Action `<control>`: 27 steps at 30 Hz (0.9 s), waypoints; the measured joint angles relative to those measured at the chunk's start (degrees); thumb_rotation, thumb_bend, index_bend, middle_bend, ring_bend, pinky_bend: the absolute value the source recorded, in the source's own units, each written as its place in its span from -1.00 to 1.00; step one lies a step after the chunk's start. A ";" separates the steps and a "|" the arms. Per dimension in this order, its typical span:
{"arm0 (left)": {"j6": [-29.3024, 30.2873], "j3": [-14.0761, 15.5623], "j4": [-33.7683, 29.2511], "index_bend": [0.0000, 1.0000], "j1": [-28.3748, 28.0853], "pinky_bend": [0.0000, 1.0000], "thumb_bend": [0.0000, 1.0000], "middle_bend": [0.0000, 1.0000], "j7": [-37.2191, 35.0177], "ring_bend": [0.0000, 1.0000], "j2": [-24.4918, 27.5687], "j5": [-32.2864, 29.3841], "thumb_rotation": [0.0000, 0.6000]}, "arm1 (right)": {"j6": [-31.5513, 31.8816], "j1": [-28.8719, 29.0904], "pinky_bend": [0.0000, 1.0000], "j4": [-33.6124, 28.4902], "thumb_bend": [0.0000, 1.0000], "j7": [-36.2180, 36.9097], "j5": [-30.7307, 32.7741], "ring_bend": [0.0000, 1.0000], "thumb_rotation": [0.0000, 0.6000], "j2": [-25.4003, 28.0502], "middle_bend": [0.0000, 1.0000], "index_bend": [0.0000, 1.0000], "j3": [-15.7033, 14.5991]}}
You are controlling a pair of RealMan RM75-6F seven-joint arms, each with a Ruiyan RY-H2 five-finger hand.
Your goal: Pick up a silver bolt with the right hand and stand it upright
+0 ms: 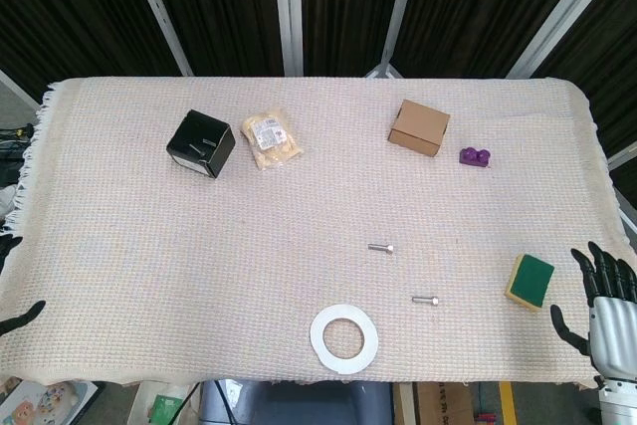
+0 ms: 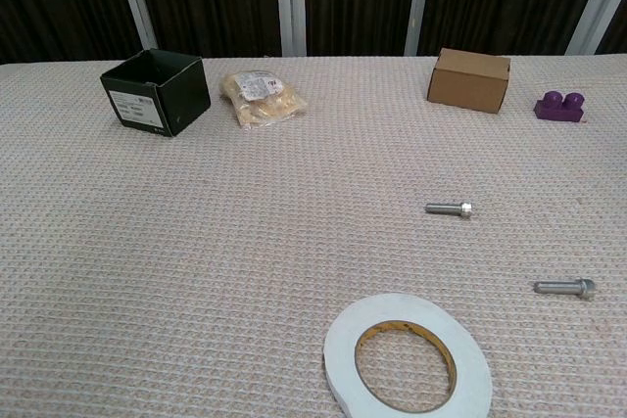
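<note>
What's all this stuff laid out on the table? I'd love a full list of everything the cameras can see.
silver bolts: two, lying flat, one mid-table, one nearer the front right
tape roll: one, white ring, front centre
sponge: one, green on yellow, front right
black box: one, open-topped, back left
bag: one, clear with pale contents, beside the black box
cardboard box: one, brown, back right
purple block: one, right of the cardboard box
table cloth: one, beige woven, covering the table
right hand: one, black and silver, fingers spread, at the right edge near the sponge
left hand: only dark fingertips at the left edge
</note>
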 measured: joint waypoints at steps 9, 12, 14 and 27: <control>0.39 0.23 -0.12 -0.64 0.19 -0.90 -0.71 -0.71 0.19 -0.99 0.03 0.48 1.00 | -0.45 0.09 -1.00 0.10 -0.29 0.26 -0.12 -1.00 1.00 0.15 -1.00 -0.76 -0.27; 0.83 0.52 -0.07 -0.65 0.42 -0.90 -0.71 -0.71 -0.05 -0.99 0.11 1.10 1.00 | -0.08 -0.10 -1.00 -0.13 -0.30 0.85 -0.34 -1.00 1.00 0.50 -1.00 -0.76 -0.30; 1.14 0.44 0.06 -0.65 0.50 -0.90 -0.71 -0.71 -0.30 -0.99 0.05 1.13 1.00 | 0.28 -0.21 -1.00 -0.17 -0.29 1.04 -0.42 -1.00 1.00 0.62 -1.00 -0.76 -0.19; 1.27 0.32 -0.13 -0.64 0.60 -0.90 -0.71 -0.71 0.59 -0.99 -0.24 0.87 1.00 | -1.25 0.19 -1.00 -0.73 -0.29 0.85 -0.76 -1.00 1.00 -0.38 -1.00 -0.73 -0.99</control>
